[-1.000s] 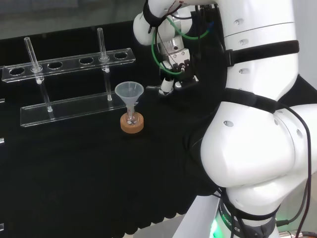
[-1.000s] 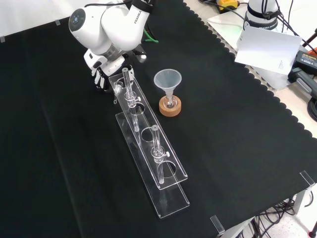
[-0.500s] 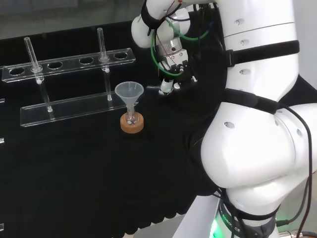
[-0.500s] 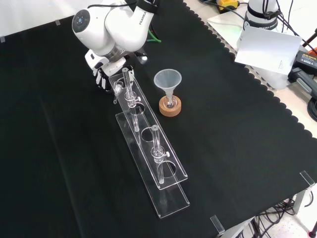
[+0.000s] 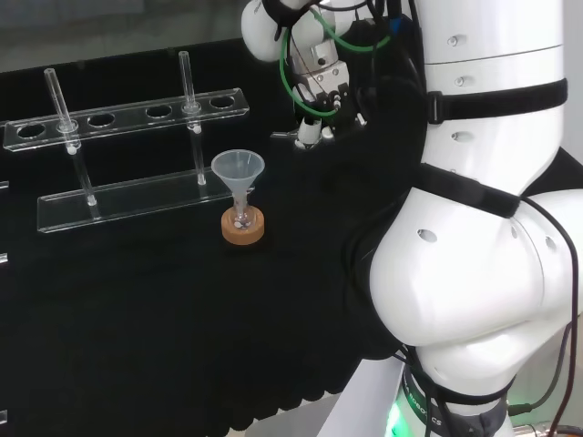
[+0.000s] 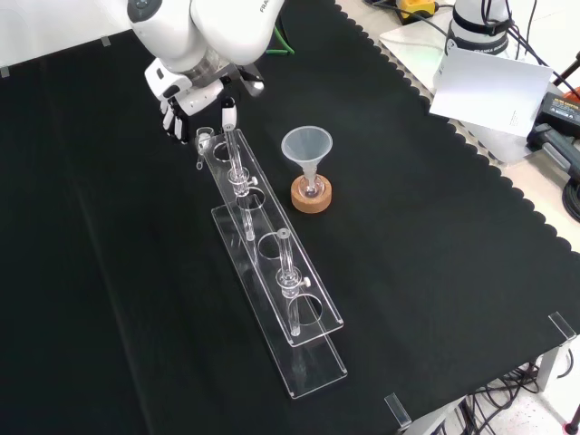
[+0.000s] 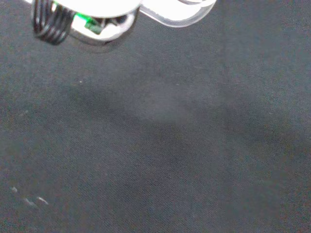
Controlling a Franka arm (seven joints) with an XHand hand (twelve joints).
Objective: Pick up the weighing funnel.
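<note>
The weighing funnel point(image 6: 204, 139) is a small clear scoop with a short stem pointing down. It hangs above the cloth, pinched in my hand point(image 6: 179, 101), just off the far end of the tube rack in the front view. In the head view my hand point(image 5: 320, 94) is up at the top centre, fingers curled, and the clear stem of the weighing funnel point(image 5: 284, 137) sticks out to its left. In the wrist view a blurred clear piece point(image 7: 180, 13) shows beside the white of the hand, with bare black cloth beneath.
The big funnel point(image 5: 238, 169) stands in a small flask on a cork ring point(image 5: 243, 228). A clear tube rack point(image 6: 272, 254) with two upright tubes runs down the front view from below the hand. White paper point(image 6: 489, 86) lies past the cloth's scalloped edge.
My hand has risen from the cloth, carrying the weighing funnel up with it. The big funnel and the rack have stayed in place.
</note>
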